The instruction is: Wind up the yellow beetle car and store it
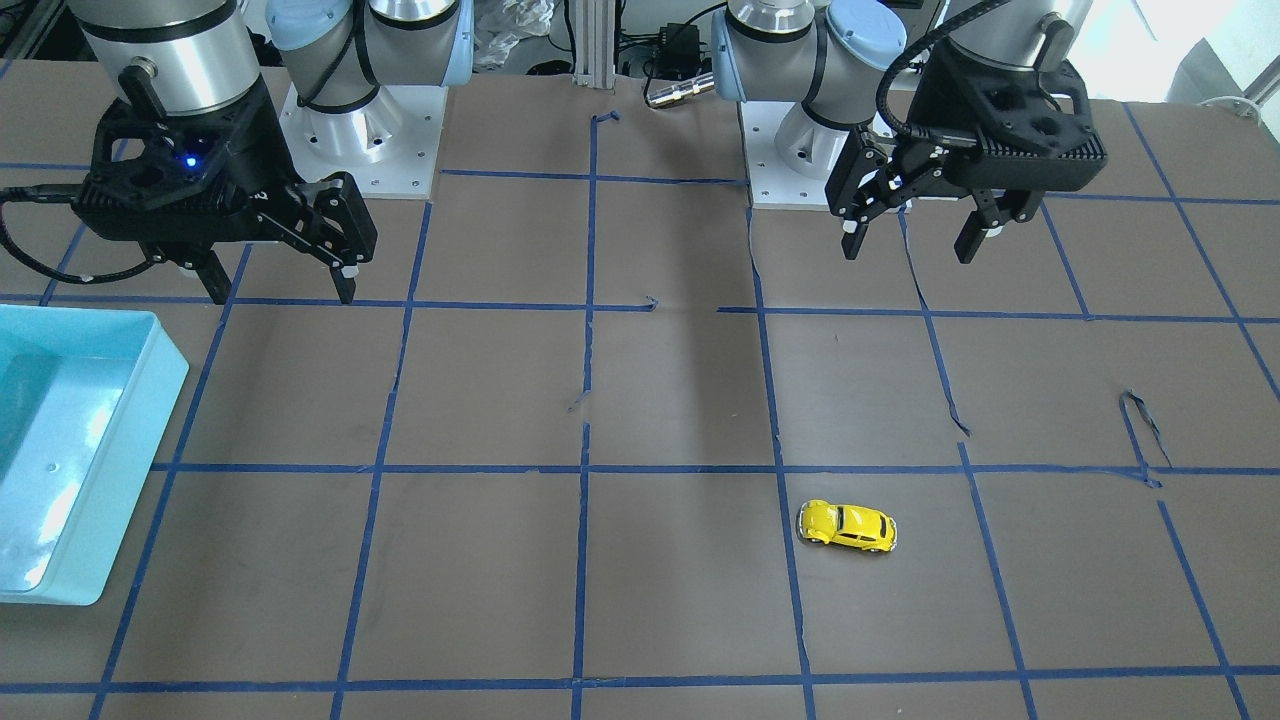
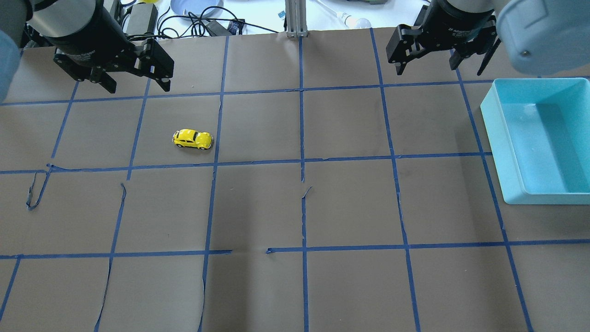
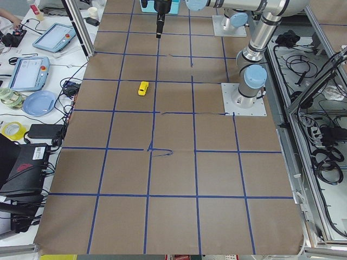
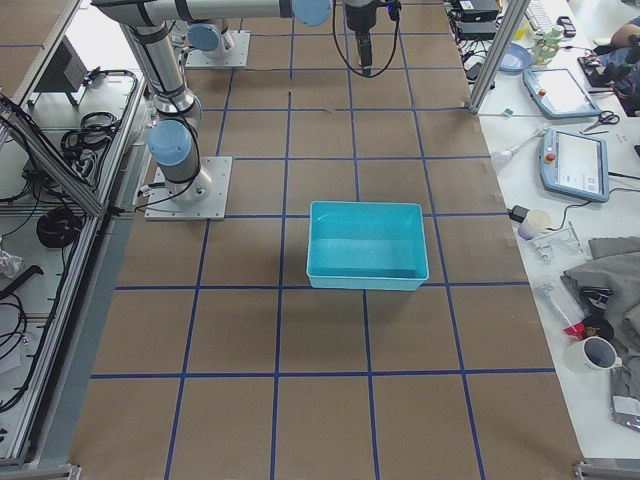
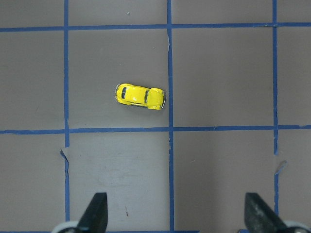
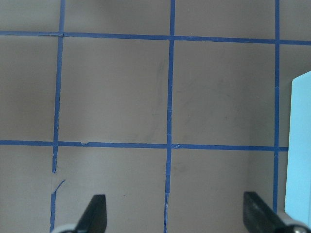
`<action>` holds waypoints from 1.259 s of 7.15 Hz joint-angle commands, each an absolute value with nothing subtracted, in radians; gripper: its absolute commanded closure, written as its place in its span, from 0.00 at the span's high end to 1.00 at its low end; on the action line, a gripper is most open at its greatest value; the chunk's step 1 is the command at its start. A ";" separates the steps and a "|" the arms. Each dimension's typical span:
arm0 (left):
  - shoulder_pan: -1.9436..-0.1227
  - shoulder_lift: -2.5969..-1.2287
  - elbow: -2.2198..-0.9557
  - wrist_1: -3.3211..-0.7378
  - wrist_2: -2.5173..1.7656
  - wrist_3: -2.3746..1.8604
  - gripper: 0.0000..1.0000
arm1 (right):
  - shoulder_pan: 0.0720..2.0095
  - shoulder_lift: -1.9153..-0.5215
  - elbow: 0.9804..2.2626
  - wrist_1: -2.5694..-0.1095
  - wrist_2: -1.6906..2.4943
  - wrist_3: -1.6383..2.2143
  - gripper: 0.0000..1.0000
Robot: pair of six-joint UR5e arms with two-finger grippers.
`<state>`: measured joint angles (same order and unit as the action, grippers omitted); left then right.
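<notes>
Two arms hang over the table, which is covered in brown paper and marked into squares with blue tape. The left pincer is spread wide, its fingers pointing down and gripping nothing. The right pincer is likewise spread and holds nothing. Both are raised above the surface and touch nothing on it.

The yellow beetle car stands on its wheels on the table, on the robot's left half. It sits inside one taped square, just beside that square's tape line on the side towards the table's middle. In the left wrist view it lies crosswise, ahead of the spread fingertips and well apart from them.

A turquoise bin rests on the table at the robot's right side, near the right pincer and well apart from the car.
</notes>
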<state>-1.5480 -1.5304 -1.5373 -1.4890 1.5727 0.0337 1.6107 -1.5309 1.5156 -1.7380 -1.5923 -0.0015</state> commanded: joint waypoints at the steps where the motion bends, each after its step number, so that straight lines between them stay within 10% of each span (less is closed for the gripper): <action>1: -1.548 -1.540 -1.540 -1.485 1.578 0.041 1.00 | 1.611 -1.531 1.516 -1.738 -1.592 -0.002 1.00; 9: -1.552 -1.546 -1.542 -1.482 1.569 0.044 1.00 | 1.612 -1.531 1.516 -1.736 -1.592 -0.002 1.00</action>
<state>-1.5522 -1.5456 -1.5412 -1.4810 1.5696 0.0444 1.6109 -1.5309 1.5156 -1.7369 -1.5923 -0.0015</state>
